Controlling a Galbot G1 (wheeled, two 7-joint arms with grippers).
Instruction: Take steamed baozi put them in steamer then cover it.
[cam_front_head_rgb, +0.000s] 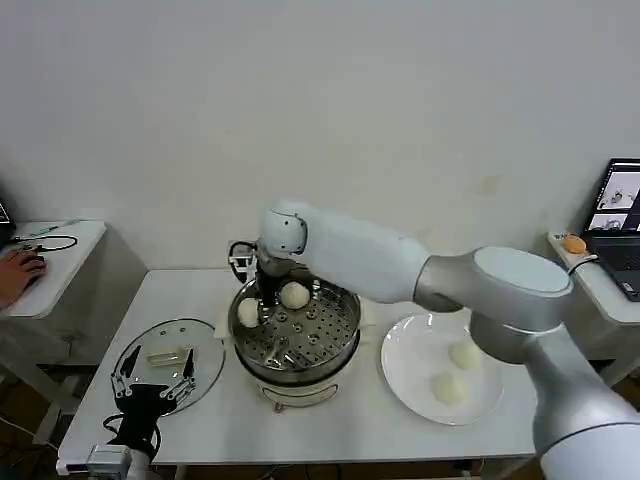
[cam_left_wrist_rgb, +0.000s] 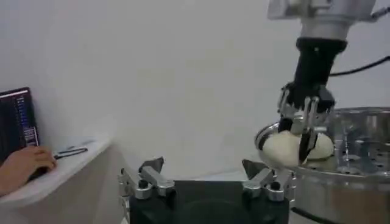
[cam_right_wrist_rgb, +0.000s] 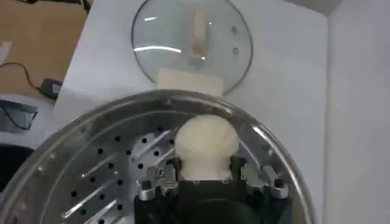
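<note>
Creamy-white smooth baozi (cam_right_wrist_rgb: 205, 146) in right gripper (cam_right_wrist_rgb: 207, 181), perhaps slightly squeezed.

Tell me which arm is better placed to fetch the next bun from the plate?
Probably right: the plate with two buns lies on its side. The right gripper is at the steamer; the left gripper waits over the lid.

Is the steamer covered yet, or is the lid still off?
Still off. The cover lies flat on the table left of the steamer, whose perforated tray is exposed while the right gripper holds a baozi inside.
</note>
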